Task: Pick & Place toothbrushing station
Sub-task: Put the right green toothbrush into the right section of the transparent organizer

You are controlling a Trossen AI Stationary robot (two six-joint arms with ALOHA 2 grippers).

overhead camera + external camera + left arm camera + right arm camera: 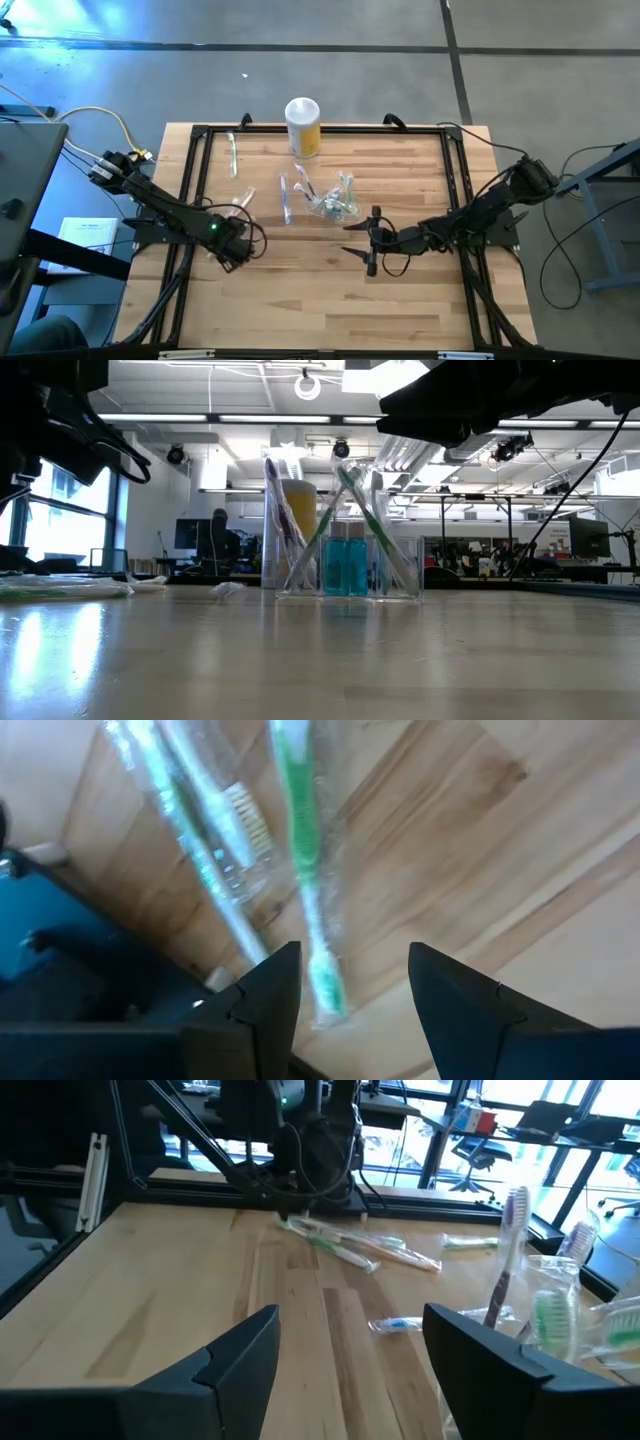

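The clear holder [335,205] stands mid-table with several wrapped toothbrushes leaning in it; the low view shows this holder [350,592] with green brushes and two small blue bottles [348,568] inside. My left gripper [240,250] hangs open over a green wrapped toothbrush [312,910], whose end lies between the fingers, beside a second wrapped toothbrush [215,850]. My right gripper [358,240] is open and holds nothing, just short of the holder [560,1315]. Another wrapped toothbrush [400,1323] lies on the wood near it.
A white-topped yellow canister [303,127] stands behind the holder. Loose wrapped toothbrushes lie at the far left [232,155] and left of the holder [285,200]. A black frame [190,180] borders the table.
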